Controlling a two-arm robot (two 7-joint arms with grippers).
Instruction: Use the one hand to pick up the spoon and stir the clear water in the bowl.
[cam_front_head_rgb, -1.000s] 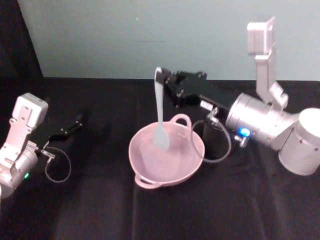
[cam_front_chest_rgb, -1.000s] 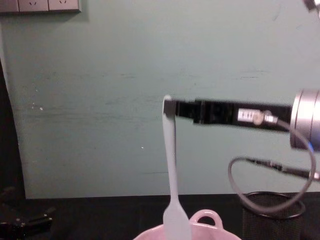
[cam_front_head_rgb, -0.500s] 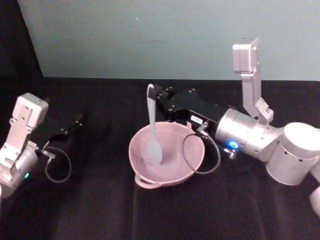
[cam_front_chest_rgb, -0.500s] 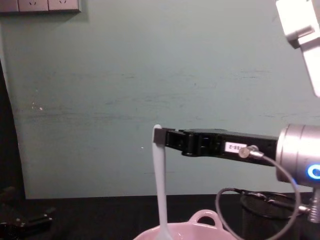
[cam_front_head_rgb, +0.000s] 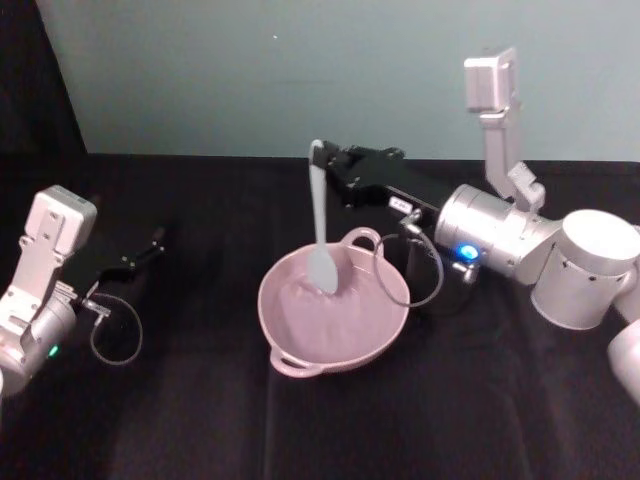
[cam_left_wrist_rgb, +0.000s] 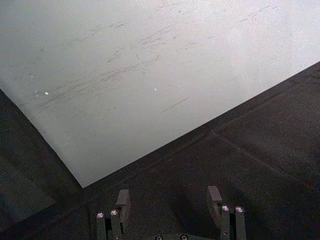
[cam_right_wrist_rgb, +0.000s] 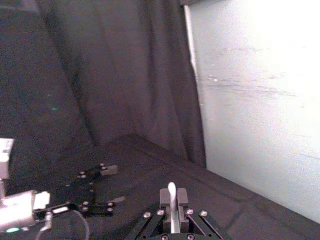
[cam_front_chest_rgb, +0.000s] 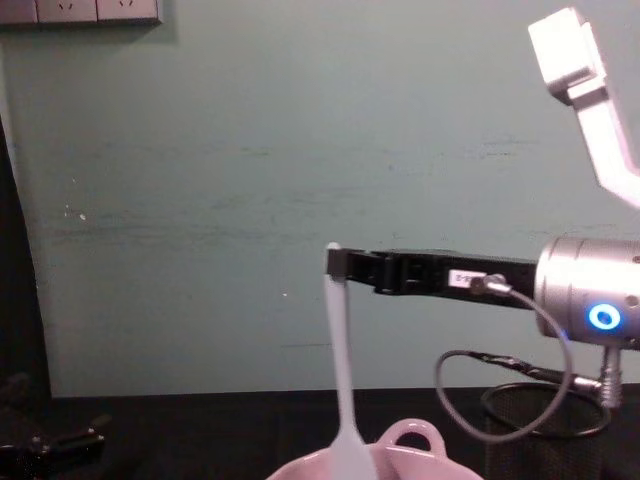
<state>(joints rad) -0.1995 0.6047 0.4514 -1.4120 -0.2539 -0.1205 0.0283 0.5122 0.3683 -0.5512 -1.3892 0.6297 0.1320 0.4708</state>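
Observation:
My right gripper (cam_front_head_rgb: 320, 158) reaches in from the right, above the far rim of the pale pink bowl (cam_front_head_rgb: 266, 312), and is shut on the top end of the white spoon (cam_front_head_rgb: 319, 225). The spoon hangs almost straight down, its rounded end inside the bowl near the far side. From the chest, the right gripper (cam_front_chest_rgb: 334, 263) holds the spoon (cam_front_chest_rgb: 342, 380) above the bowl (cam_front_chest_rgb: 420, 466). In the right wrist view the spoon's end (cam_right_wrist_rgb: 172, 196) sits clamped between the fingers. My left gripper (cam_front_head_rgb: 152, 246) rests open on the black cloth at the far left, with nothing between its fingers (cam_left_wrist_rgb: 122, 202).
A black wire-mesh cup (cam_front_head_rgb: 428, 284) stands just right of the bowl, under the right wrist and its grey cable (cam_front_head_rgb: 410, 290). Black cloth (cam_front_head_rgb: 200, 420) covers the table, with a pale green wall (cam_front_head_rgb: 300, 70) behind it.
My right gripper has swung right and toward the wall, carrying the spoon's tip from the bowl's left side to its far side. The left arm has not moved.

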